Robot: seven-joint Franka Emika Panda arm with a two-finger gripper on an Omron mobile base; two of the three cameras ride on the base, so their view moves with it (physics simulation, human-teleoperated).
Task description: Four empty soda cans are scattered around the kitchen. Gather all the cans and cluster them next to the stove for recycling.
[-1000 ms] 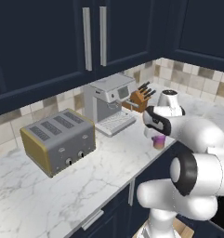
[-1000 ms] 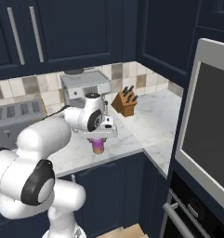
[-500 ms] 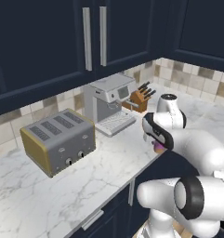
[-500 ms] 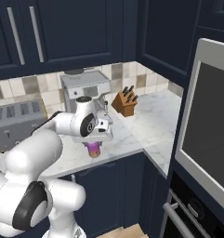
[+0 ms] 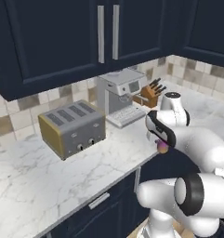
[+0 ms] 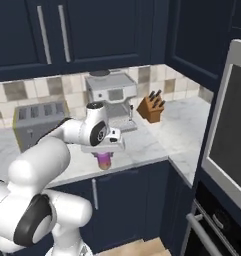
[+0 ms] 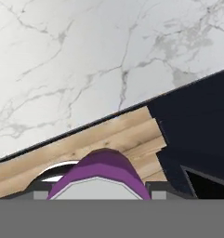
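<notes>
The purple can (image 6: pixel 104 160) is being gripped by the end effector (image 6: pixel 105 152), mid-frame, above the counter (image 6: pixel 147 142) edge.

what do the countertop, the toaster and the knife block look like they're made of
Countertop: polished white marble or a lookalike, going by its grey veining. Toaster: brushed metal on top, judging by the grey sheen, with yellowish side panels of unclear material. Knife block: likely wood, warm brown and matte.

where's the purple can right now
The purple can hangs in the gripper at the front edge of the marble counter, in front of the coffee machine and right of the toaster.
</notes>
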